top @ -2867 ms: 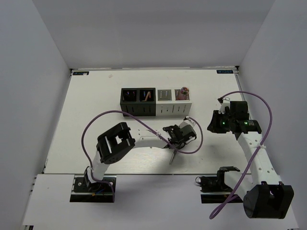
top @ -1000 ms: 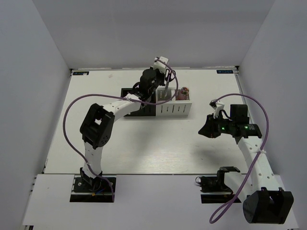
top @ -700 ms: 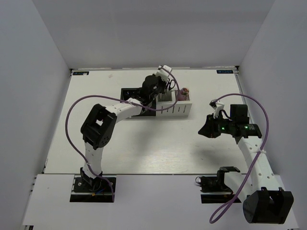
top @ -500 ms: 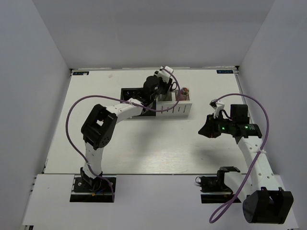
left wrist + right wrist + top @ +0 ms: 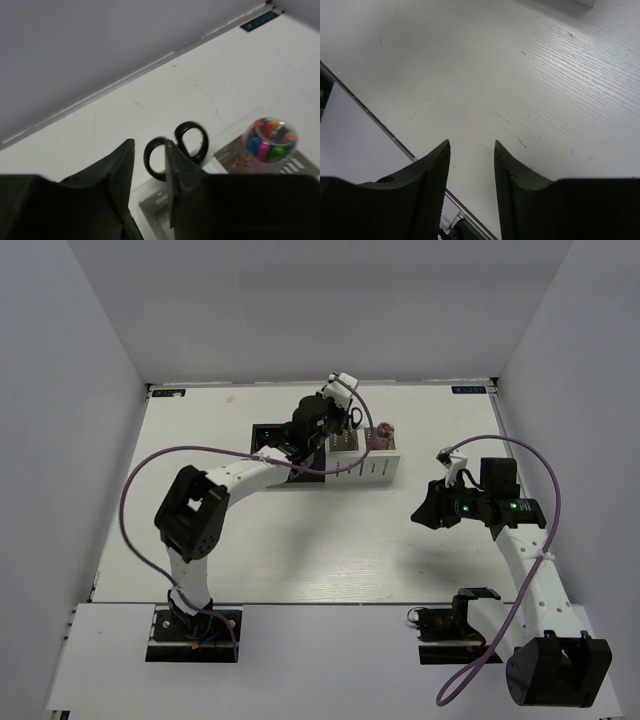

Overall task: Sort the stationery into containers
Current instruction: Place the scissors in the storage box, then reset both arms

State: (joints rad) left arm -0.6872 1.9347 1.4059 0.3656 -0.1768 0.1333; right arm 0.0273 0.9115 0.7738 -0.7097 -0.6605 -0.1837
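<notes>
Up at the top centre, our left gripper (image 5: 149,147) has released the scissors (image 5: 204,145) into the light container (image 5: 345,468), while our right gripper (image 5: 471,146) hangs unclenched and empty.

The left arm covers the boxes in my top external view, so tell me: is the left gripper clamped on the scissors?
Observer: No. The left gripper has its jaws apart, and the scissors stand handles-up in a white box, apparently beyond its tips.
Operator: What is beside the scissors?
Observer: A clear tub of coloured pieces, to their right in the left wrist view.
Operator: And the right gripper?
Observer: The right gripper is open too, holding nothing, with only bare table beneath.
</notes>
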